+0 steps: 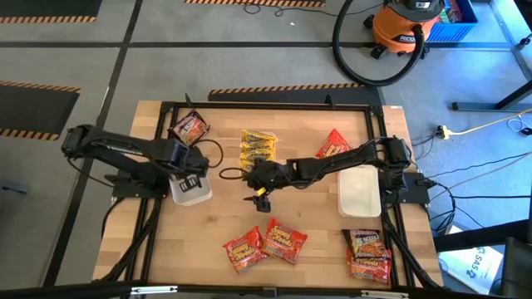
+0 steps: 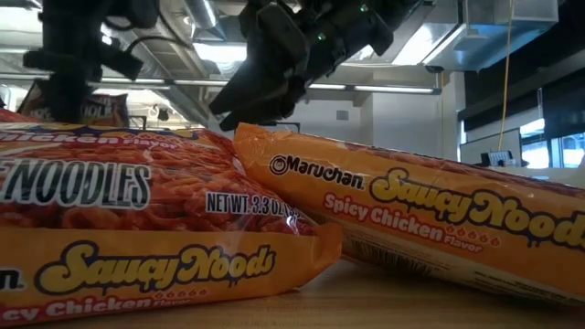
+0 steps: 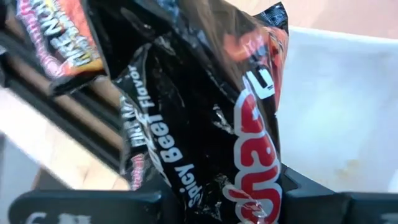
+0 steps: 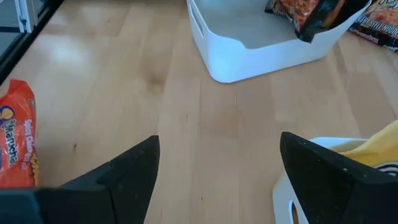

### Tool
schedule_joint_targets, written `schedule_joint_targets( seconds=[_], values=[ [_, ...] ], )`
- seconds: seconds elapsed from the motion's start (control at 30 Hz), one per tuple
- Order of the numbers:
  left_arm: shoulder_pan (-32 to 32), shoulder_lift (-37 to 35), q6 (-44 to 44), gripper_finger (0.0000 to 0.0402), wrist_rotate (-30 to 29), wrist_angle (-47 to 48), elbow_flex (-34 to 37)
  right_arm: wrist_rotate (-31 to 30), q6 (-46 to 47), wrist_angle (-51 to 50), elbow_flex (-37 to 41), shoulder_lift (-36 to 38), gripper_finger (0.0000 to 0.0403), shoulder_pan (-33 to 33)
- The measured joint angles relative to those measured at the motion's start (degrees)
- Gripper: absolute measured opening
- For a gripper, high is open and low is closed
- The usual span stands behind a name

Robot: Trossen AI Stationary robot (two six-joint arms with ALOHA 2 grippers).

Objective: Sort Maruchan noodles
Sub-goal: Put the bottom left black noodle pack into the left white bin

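right gripper (image 1: 261, 199) hangs wide open and empty at table centre — yellow packets (image 1: 257, 147) lie just at its 12 o'clock, long axis running 12 to 6, nearer this arm. left gripper (image 1: 189, 181) clamps a black packet (image 3: 205, 124) over the left tray (image 1: 198, 197). count: yellow stack, two orange (image 1: 264, 244) at 6, one red, black ones — number unclear.
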State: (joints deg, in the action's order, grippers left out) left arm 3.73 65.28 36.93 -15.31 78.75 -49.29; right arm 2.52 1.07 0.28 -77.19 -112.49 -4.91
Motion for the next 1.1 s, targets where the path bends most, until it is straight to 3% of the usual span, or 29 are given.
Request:
schedule_joint_targets(
  seconds=[0.53,0.73,1.1],
  values=[
    [0.0,0.0,-1.5,0.0094,-0.3,-6.6,7.3,-0.1,0.0,0.1,0.0,0.0,0.031,0.0],
    [0.0,0.0,-1.7,0.0097,-3.8,-9.9,9.6,-0.1,0.0,0.1,0.0,0.0,0.031,0.0],
    [0.0,0.0,-4.4,0.0182,-3.3,-12.5,10.2,0.0,0.0,0.1,0.0,0.0,0.031,0.0]
  ],
)
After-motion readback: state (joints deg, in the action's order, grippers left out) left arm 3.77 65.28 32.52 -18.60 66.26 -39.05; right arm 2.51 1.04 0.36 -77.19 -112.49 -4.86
